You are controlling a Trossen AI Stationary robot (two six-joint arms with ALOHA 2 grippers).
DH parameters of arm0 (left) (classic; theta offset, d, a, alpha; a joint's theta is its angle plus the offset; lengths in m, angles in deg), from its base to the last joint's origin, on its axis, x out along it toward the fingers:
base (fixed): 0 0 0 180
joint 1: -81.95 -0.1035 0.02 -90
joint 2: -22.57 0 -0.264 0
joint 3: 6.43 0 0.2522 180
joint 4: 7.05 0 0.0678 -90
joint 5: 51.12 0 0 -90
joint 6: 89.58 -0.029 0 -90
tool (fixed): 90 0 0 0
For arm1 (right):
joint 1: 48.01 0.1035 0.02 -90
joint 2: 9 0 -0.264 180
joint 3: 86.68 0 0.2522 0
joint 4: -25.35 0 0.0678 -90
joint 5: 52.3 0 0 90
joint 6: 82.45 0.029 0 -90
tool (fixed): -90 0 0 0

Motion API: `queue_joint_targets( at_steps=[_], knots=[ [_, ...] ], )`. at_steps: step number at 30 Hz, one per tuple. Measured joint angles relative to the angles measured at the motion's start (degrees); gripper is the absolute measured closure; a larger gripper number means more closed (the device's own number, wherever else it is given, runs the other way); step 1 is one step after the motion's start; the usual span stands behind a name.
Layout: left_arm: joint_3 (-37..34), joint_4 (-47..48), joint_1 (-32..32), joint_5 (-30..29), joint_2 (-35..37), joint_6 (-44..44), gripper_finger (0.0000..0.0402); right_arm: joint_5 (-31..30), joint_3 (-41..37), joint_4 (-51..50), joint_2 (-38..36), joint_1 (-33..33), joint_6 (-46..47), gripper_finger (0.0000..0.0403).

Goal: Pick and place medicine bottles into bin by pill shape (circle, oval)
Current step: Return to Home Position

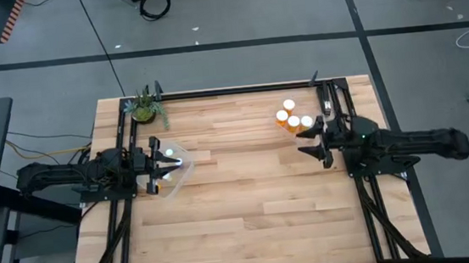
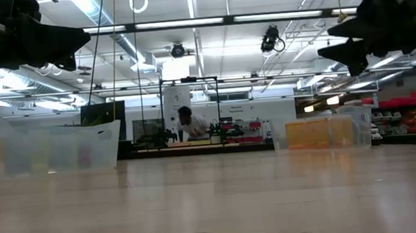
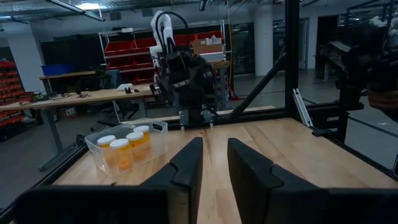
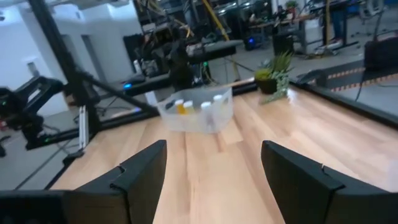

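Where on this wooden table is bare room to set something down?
Bare: the light wooden table's wide middle between the left clear plastic bin and the right clear plastic bin. Crowded by each bin, where the left gripper and right gripper hover.

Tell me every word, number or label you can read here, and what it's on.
No text can be read in any view.
Orange pill bottles in the clear bin: no legible label.
Red storage bins in the room behind: any print is too small to read.
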Motion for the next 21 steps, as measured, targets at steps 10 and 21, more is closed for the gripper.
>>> queue_joint_targets(
  at_steps=[10, 21],
  knots=[
    [-0.02, 0.01, -0.02, 0.00, -0.02, 0.00, 0.0323, -0.57, -1.11, 1.57, 0.22, 5.11, -2.57, 0.0134],
    [-0.02, 0.00, -0.01, 0.00, 0.00, 0.00, 0.0315, -6.63, -1.10, 1.57, 0.23, 5.23, -8.96, 0.0134]
  ],
)
